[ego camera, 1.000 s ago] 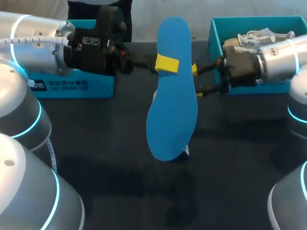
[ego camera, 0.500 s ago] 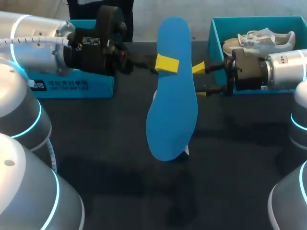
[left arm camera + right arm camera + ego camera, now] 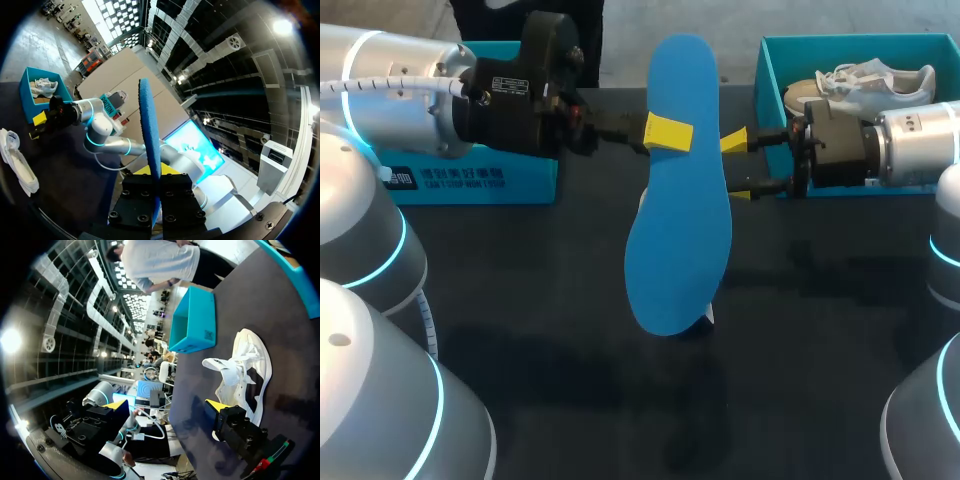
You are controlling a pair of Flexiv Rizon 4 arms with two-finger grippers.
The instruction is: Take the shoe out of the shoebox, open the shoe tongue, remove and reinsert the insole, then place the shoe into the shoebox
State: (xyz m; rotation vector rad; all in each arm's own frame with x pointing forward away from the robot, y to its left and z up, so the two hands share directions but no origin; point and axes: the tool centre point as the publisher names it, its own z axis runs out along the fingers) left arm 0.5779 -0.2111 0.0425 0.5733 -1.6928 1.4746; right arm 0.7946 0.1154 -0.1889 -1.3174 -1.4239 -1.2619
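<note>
Left gripper [image 3: 660, 132] pinches the blue insole [image 3: 678, 200] aloft, long axis front-to-back over the white shoe [image 3: 247, 375] lying on the table [image 3: 540, 330]; right gripper [image 3: 737, 168], jaws wide and empty, hovers just beside the insole's right edge.

readable text: none | left teal box [image 3: 445, 178]: white print, too blurred to read

Robot lab, dark table [image 3: 550, 300] as workbench, left arm [image 3: 390, 90] and right arm [image 3: 920, 135] in grey casings with cyan light rings coming in from its sides, teal shoebox [image 3: 775, 70] at its far right corner, teal box [image 3: 470, 180] at far left
</note>
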